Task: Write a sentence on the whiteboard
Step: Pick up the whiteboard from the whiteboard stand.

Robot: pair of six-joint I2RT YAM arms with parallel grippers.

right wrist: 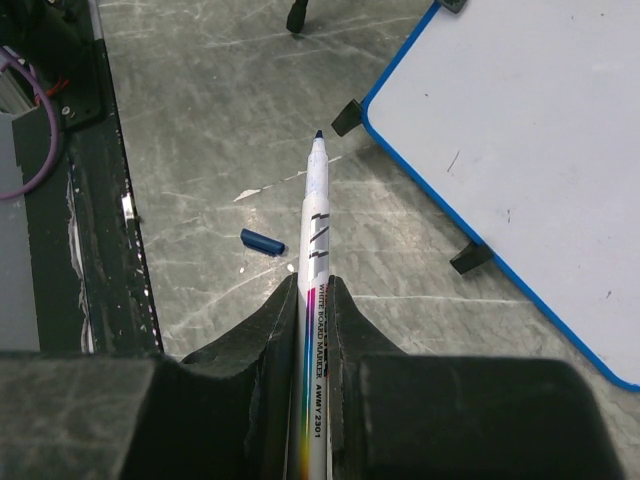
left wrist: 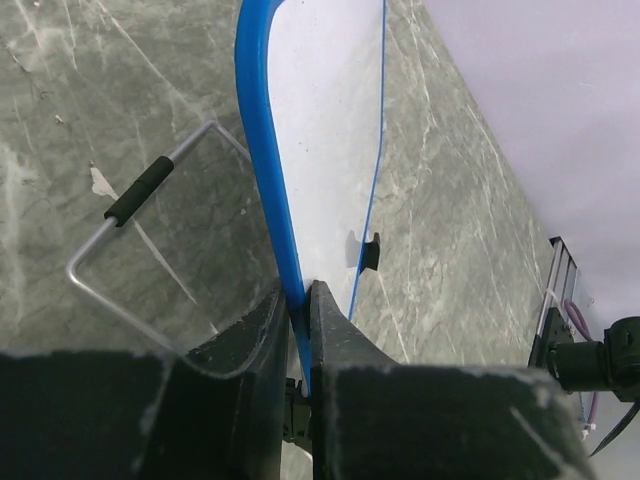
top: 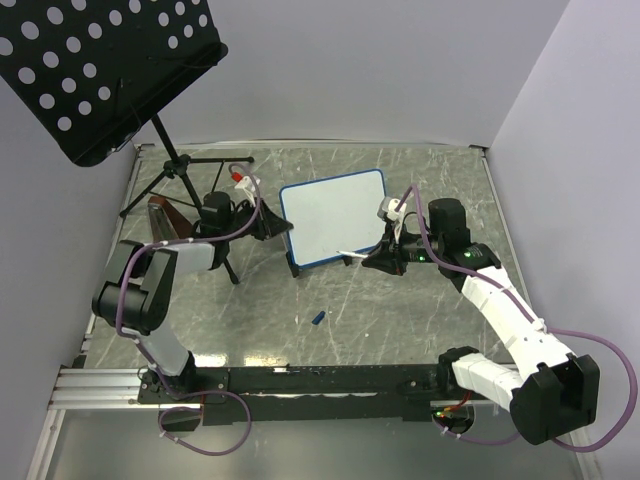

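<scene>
- Black perforated music stand [top: 100,70] fills the upper left of the top view, not part of the job
- left gripper [top: 272,226] sits just left of centre, clamped on the left edge of the whiteboard [top: 335,212]; in the left wrist view both fingers [left wrist: 255,330] pinch the blue rim
- whiteboard is mid-frame on the grey marbled table [top: 420,330], on small black feet [right wrist: 470,257]; long side runs left to right, rising slightly to the right; how far it leans I cannot tell
- board face looks blank, no words visible, so writing judged not started
- blue cap [top: 317,318] lies on the table below the board, apart from both grippers
- right gripper [top: 375,257], right of centre, is closed around a marker [right wrist: 312,250] with its tip bare
- key relation: in the right wrist view the board fills the upper right, and the marker's long axis points straight up the frame, running alongside the board's edge, not at the face; tip is near the corner but apart from it
- right arm has the pen and is nearer the writing face; left arm only steadies
- judgement: next move needs the tip swung right and down onto the face, with the left grip keeping the board from sliding
</scene>
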